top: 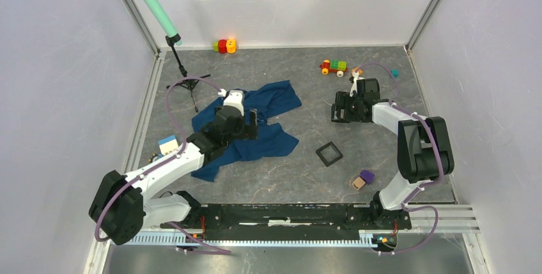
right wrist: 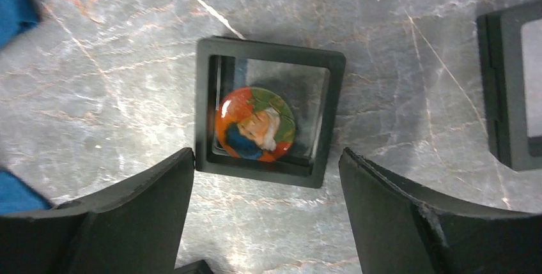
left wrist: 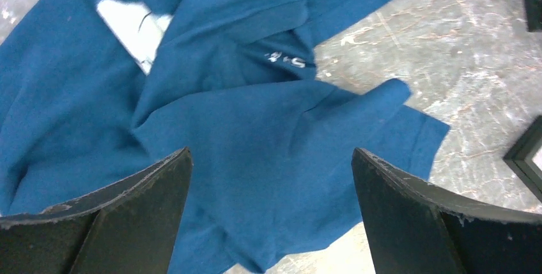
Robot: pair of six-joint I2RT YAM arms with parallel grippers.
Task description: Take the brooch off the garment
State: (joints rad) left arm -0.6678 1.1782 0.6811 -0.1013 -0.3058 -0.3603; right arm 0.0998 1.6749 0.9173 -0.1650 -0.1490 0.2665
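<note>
- Lying crumpled on the grey marbled tabletop (top: 294, 178), the dark blue cotton T-shirt (top: 276, 141) sits left of centre. It is folded over itself, and a patch of white print (left wrist: 128, 25) shows between the folds.
- The left gripper (left wrist: 271, 152) hangs over the T-shirt with its two black fingers spread wide. Only blue cloth shows between them, and nothing is pinched.
- The round brooch (right wrist: 255, 124), painted orange, green, blue and white, is off the T-shirt. It lies inside a square black display frame (right wrist: 268, 50) with a clear window, flat on the tabletop and apart from the cloth.
- The right gripper (right wrist: 266, 152) is poised just above that display frame with its fingers apart, one tip by each of the frame's two near corners. It grips nothing. Whether either tip touches the frame's edge cannot be told.
- A second black square frame (right wrist: 508, 89) lies close beside the first, cut off by the edge of the right wrist view. Scraps of blue cloth show at the opposite edge.
- Near the far wall are a small multicoloured toy train (top: 333, 66) and a row of red, yellow and green blocks (top: 224, 46).
- A mint-green cylinder on a black tripod (top: 153, 6) stands at the far left corner.
- A purple and tan block pair (top: 362, 179) lies on the near right of the tabletop.
</note>
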